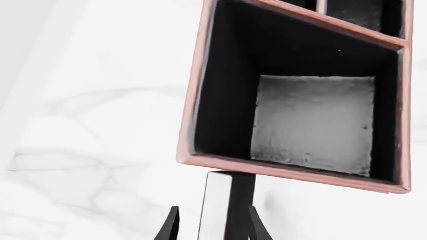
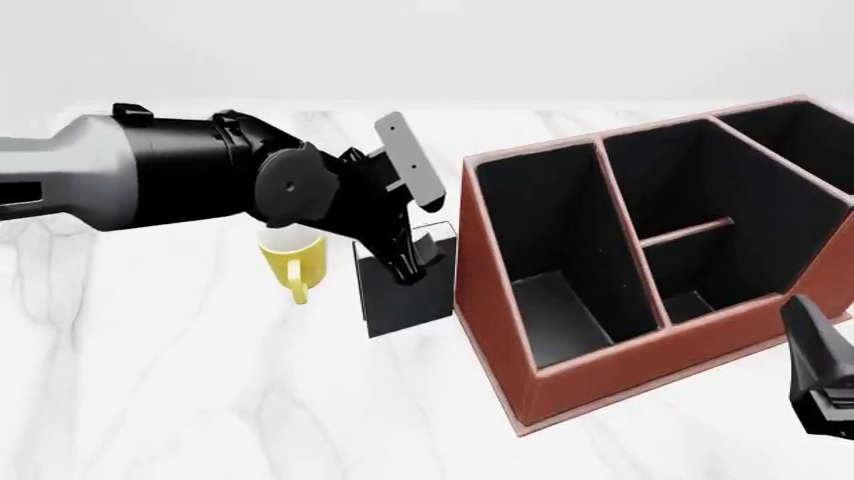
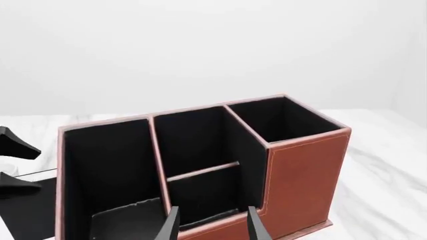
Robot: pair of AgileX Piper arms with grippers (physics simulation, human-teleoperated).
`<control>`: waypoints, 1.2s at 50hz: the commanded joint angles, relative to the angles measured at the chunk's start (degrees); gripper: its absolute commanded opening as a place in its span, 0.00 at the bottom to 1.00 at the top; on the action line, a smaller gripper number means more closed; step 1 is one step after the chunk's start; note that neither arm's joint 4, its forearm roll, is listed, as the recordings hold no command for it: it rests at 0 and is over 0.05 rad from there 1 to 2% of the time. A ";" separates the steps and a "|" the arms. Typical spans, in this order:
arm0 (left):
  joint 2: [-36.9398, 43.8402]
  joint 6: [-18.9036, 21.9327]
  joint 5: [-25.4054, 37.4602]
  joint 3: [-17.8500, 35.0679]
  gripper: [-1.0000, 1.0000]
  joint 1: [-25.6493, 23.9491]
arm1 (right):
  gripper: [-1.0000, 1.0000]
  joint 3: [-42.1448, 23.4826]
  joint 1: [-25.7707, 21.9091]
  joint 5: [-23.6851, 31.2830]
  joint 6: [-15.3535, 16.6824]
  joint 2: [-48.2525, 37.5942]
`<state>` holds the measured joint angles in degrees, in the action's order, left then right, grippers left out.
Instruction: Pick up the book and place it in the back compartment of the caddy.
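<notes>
Here, the marble bench (image 2: 160,380) carries the caddy (image 2: 534,350), a reddish-brown box with slanted walls and black-lined cells. The back compartment (image 2: 687,262) lies behind a short cross divider, its mouth open upward to receive the load. The left arm (image 2: 147,180) reaches across to the book (image 2: 400,295), which stands upright just beside the caddy's near wall, apparently positioned for lifting over the rim. The left gripper (image 1: 212,222) has its fingers (image 1: 169,225) open around the book's upper part, white page edge visible between them. A yellow mug (image 2: 291,258) stands to the left of the book. The right gripper (image 3: 210,225) idles near the caddy, fingers moderately spread around nothing.
</notes>
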<state>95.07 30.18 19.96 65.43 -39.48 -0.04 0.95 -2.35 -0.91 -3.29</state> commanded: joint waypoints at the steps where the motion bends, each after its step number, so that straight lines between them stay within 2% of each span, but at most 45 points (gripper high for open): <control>1: 3.06 -0.54 -2.70 -1.26 1.00 -0.02 | 1.00 -0.01 0.06 -0.17 -0.07 -0.24; 22: 3.96 -1.06 -3.15 -2.31 1.00 -0.30 | 1.00 0.00 0.11 0.22 -0.05 0.18; 43: 6.29 -0.01 -5.57 -2.01 1.00 2.04 | 1.00 0.00 0.17 0.29 -0.05 0.28; 44: 6.27 -0.19 -5.51 -2.01 0.00 2.07 | 1.00 0.00 0.19 0.24 -0.07 0.23; 60: 5.49 -2.56 -4.89 -2.43 0.00 0.95 | 1.00 0.00 0.24 0.54 -0.08 0.55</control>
<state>99.91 27.90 15.29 62.95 -38.81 -0.04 1.14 -1.84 -0.99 -2.77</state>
